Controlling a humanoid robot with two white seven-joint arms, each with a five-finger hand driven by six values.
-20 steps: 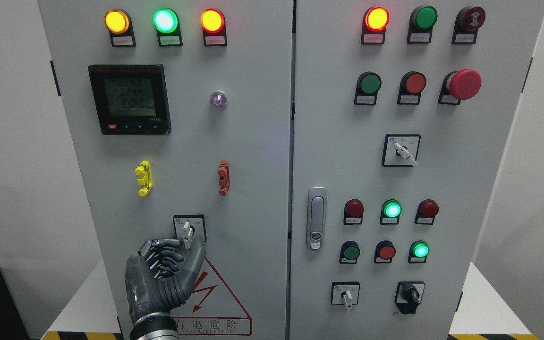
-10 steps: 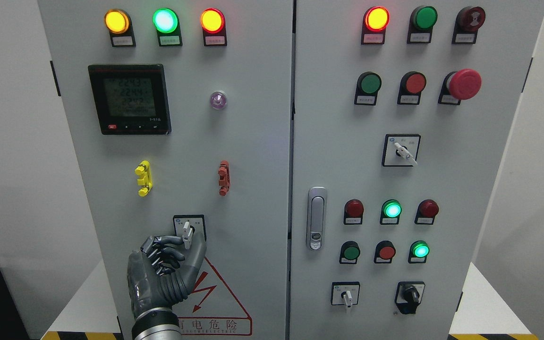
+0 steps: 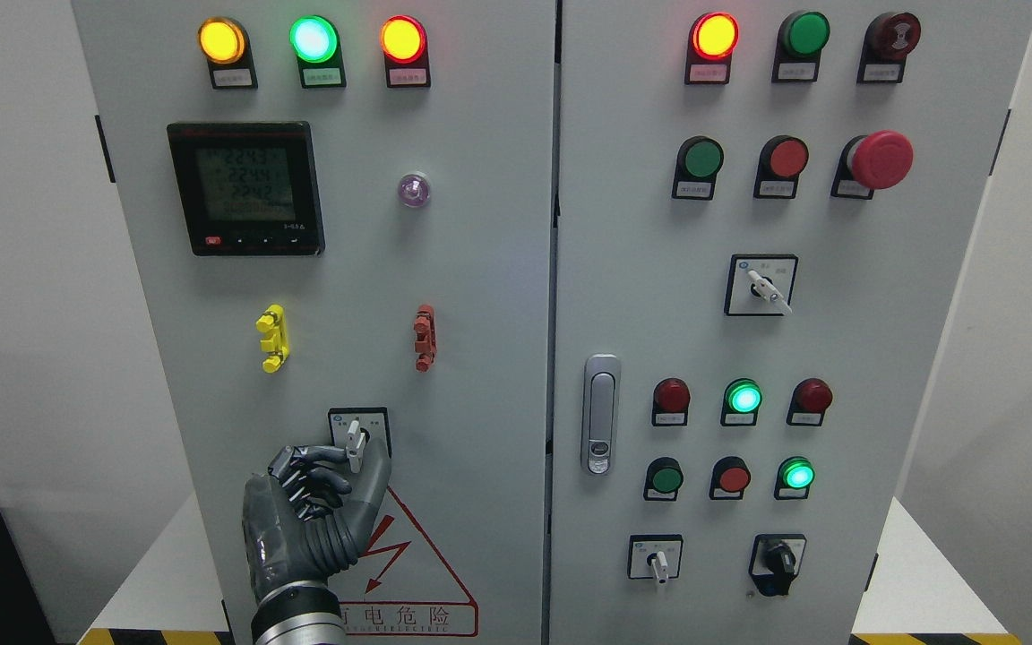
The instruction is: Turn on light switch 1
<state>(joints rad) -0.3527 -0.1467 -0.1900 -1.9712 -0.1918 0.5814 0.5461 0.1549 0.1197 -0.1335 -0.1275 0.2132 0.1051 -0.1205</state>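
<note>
Well, the left hand (image 3: 314, 515) reaches up the cabinet, fingers curled narrow beside the white switch lever (image 3: 355, 442) low on the left door (image 3: 480, 296) — thumb just right of it, red warning triangle (image 3: 408, 555) below.

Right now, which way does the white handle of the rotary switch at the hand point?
Near upright: the white handle points down with a slight lean. The left hand pinches its lower end between thumb and fingers.

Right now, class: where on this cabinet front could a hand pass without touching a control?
Bare: the strip between yellow clip and red clip, and the panel above the door handle. Crowded: around the rotary switch, where the left hand sits.
</note>
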